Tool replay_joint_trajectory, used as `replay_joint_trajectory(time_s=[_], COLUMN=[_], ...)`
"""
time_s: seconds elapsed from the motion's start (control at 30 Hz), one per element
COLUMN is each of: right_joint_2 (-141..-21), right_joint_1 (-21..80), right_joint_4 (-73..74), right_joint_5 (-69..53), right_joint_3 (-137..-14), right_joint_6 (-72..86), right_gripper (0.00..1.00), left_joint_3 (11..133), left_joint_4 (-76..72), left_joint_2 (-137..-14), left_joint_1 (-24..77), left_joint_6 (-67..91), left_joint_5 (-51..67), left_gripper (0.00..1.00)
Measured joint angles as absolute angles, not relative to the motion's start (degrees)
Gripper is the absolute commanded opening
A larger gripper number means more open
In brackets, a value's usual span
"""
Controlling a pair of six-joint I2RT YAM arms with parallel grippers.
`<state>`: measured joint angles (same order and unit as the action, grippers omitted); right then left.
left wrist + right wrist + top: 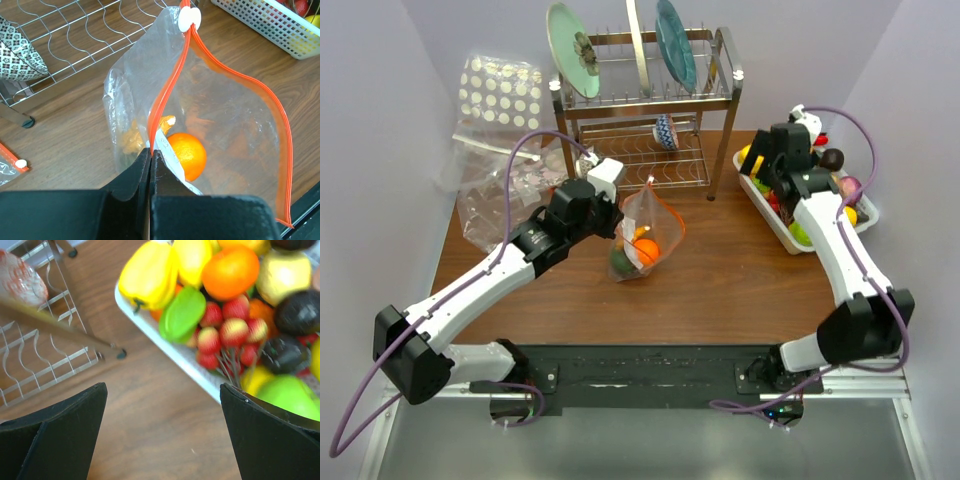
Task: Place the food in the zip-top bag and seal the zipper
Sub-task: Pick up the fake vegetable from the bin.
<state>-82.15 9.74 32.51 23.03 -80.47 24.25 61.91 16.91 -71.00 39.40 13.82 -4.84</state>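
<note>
The left claw (151,159) is clamped tight on the rim of the bag (225,125), which stands on the table (720,290) with its zipper (245,82) gaping (an orange (188,155) lies inside). The right claw (162,387) hangs spread wide, holding nothing, over the edge of the basket (150,322) of toy fruit (231,270).

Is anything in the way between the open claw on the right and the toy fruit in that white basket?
Nothing visible does. The right claw hangs open at the edge of the basket, and the food lies uncovered in it, with only bare table between.
</note>
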Motion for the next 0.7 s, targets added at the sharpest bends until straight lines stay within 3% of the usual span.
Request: replay_joint_trajectory(time_s=[0.33, 0.7], right_joint_2=[-101.1, -117.0], right_joint_1=[-1.1, -2.2], right_joint_4=[32.5, 33.4], right_joint_5=[8.1, 3.2], right_joint_3=[-95.0, -106.9], right_joint_6=[29.6, 34.8], right_gripper=[0.99, 0.99], left_joint_3=[60.6, 60.2], left_joint_4=[16.3, 15.9], left_joint_2=[-70.8, -70.8], left_joint_1=[39.4, 39.4], left_joint_6=[13.7, 13.7], left_joint_5=[-4.9, -4.9], left_gripper=[0.0, 0.0])
